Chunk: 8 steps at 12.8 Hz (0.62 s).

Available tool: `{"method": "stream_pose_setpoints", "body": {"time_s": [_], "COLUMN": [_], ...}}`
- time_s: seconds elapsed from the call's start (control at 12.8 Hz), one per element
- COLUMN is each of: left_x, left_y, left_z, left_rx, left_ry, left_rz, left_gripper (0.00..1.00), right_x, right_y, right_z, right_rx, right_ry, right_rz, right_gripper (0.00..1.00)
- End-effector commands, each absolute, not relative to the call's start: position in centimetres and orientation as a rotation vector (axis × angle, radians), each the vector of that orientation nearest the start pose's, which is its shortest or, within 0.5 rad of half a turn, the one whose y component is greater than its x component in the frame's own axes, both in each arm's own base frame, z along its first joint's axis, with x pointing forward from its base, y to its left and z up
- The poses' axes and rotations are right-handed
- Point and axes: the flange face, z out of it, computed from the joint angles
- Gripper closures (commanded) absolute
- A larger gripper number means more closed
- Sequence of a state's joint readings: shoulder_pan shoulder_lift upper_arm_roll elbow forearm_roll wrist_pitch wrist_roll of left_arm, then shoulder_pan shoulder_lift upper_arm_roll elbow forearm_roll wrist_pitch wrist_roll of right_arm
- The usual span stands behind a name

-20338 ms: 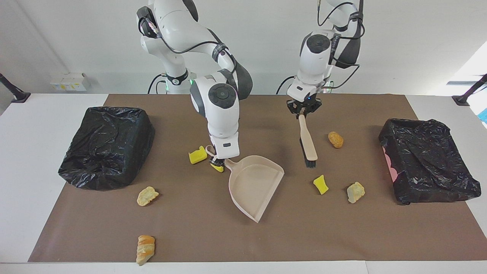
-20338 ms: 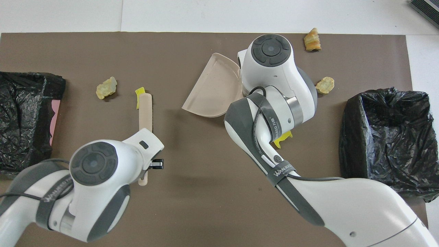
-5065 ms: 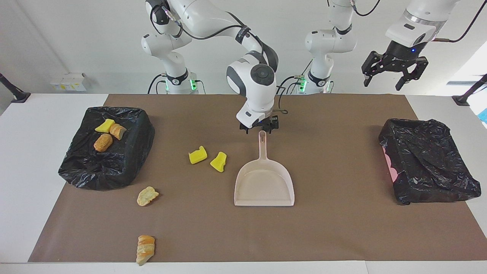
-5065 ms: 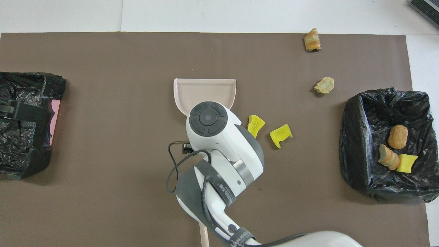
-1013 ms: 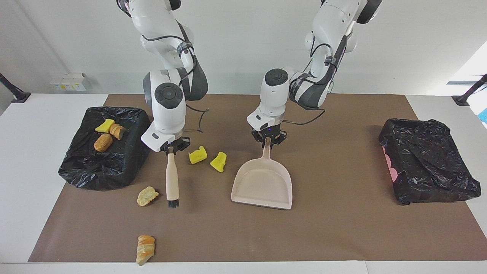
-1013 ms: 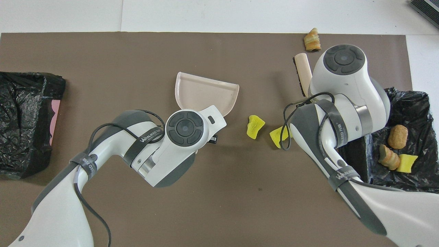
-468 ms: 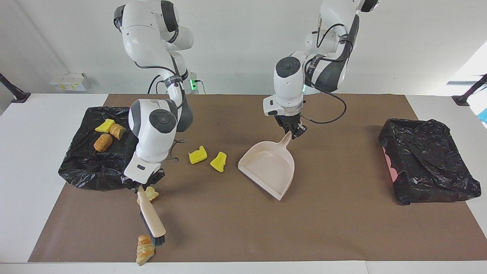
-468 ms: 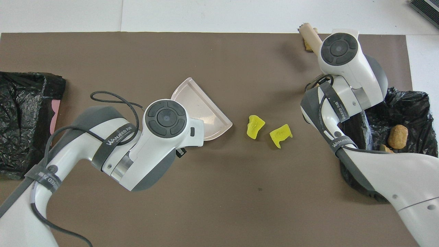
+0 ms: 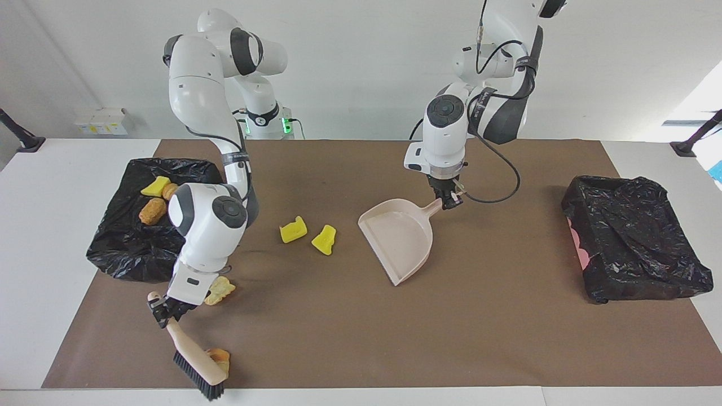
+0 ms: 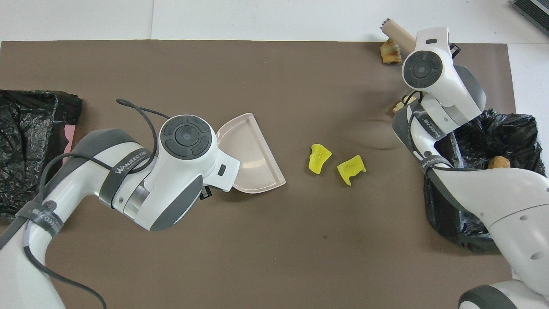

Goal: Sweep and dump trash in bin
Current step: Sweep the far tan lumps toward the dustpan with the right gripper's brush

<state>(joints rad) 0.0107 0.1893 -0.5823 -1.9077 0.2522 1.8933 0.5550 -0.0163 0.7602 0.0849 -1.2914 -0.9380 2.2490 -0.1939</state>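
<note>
Mat of brown paper (image 9: 507, 338) covers the table; black-bagged bin (image 9: 130, 248) at my right arm's end holds three pieces of trash (image 9: 151, 210), a second black-bagged bin (image 9: 632, 242) at my left arm's end shows none; beige plastic dustpan (image 9: 400, 239) sits mid-mat, mouth turned toward two yellow sponge bits (image 9: 308, 235) lying loose nearby; my left gripper (image 9: 449, 200) pinches the dustpan's handle; my right gripper (image 9: 162, 309) is clamped on the handle of the beige hand brush (image 9: 194, 361), bristles down at the mat's edge farthest from me, against a tan crusty lump (image 10: 389, 50); another tan lump (image 9: 219, 292) lies just beside my right wrist, near the first bin.

Risks, my judgement: the brush sits at the mat's edge, so a stroke angled outward could flick the crusty lump off the table; the dustpan is well apart from it, so a long sweep may scatter the lump or roll it past the pan's lip; my right forearm may nudge the nearer lump.
</note>
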Motion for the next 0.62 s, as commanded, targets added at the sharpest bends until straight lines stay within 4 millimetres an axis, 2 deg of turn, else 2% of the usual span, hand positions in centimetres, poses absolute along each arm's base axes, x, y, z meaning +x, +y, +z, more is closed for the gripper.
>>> {"method": "stream_pose_setpoints", "body": {"time_s": [0.0, 0.16, 0.23, 0.31, 0.47, 0.55], "left_x": [47.2, 47.1, 47.2, 46.9, 46.4, 46.5], "left_y": [-28.4, -28.8, -28.9, -28.4, -27.7, -27.2], "left_z": [37.8, 37.9, 37.9, 37.2, 36.9, 36.8], "left_rx": [-2.396, -2.366, -2.348, -2.338, -2.2, -2.2], "left_ry": [1.797, 1.843, 1.872, 1.883, 2.043, 2.04], "left_rz": [0.28, 0.241, 0.222, 0.252, 0.23, 0.22], "left_gripper": [1.0, 1.0, 1.0, 1.0, 1.0, 1.0], "right_x": [78.2, 77.4, 76.8, 76.2, 74.5, 73.5], "right_y": [1.3, 1.4, 2.4, 5.5, 8.0, 8.9], "right_z": [31.6, 31.5, 31.5, 31.7, 33.3, 33.8], "right_rx": [2.146, 2.157, 2.162, 2.15, 2.125, 2.157], "right_ry": [0.956, 0.943, 0.927, 0.946, 1.001, 1.066], "right_rz": [0.157, 0.059, -0.017, -0.053, -0.109, -0.135], "right_gripper": [1.0, 1.0, 1.0, 1.0, 1.0, 1.0]}}
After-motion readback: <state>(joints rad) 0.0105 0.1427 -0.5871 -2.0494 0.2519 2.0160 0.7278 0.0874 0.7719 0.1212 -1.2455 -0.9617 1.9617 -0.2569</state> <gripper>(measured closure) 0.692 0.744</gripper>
